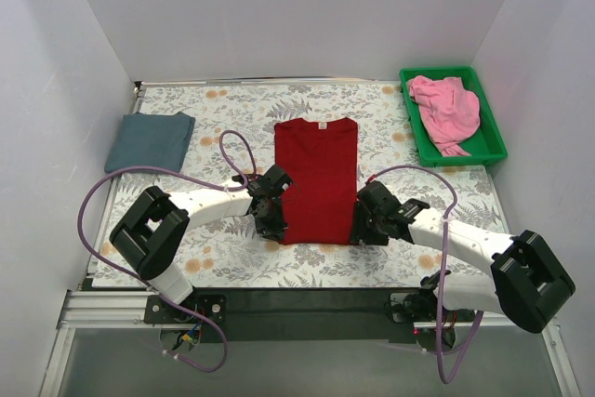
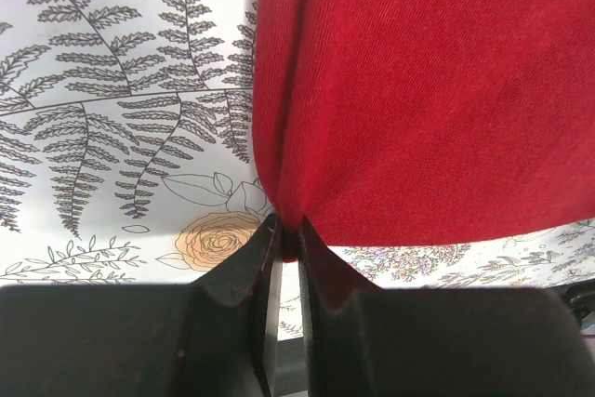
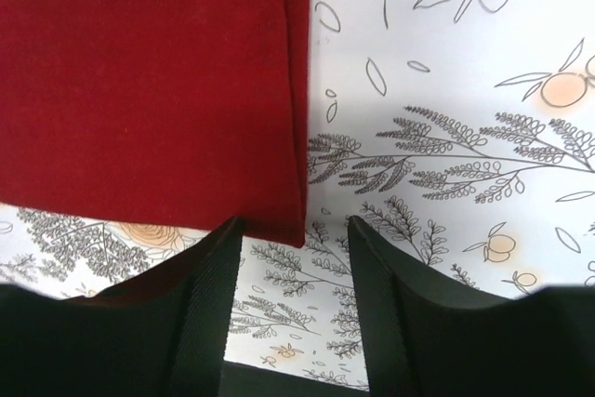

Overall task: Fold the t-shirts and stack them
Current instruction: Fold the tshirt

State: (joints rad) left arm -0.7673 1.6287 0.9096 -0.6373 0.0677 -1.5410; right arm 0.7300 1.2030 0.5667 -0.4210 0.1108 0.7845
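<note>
Dark red t-shirt (image 1: 316, 178) folded into a long narrow strip, flat in the middle of the fern-printed table (image 1: 214, 258), collar end away from the arm bases, hem end toward them. Near left hem corner gathered into a small peak and pinched between the fingers (image 2: 244, 262) of the left gripper (image 2: 286, 230), tips all but together with red cloth in the slit. Near right hem corner flat on the table, just inside the gap of the right gripper (image 3: 293, 234), close against the inner face of the finger (image 3: 209, 295) on the left of that wrist view; fingers apart, nothing clamped, printed table showing between them. Slate blue-grey t-shirt (image 1: 149, 141) folded at the far left of the table, well apart from both grippers. Pink t-shirt (image 1: 446, 109) crumpled in the green bin (image 1: 495, 148) at the far right corner.
</note>
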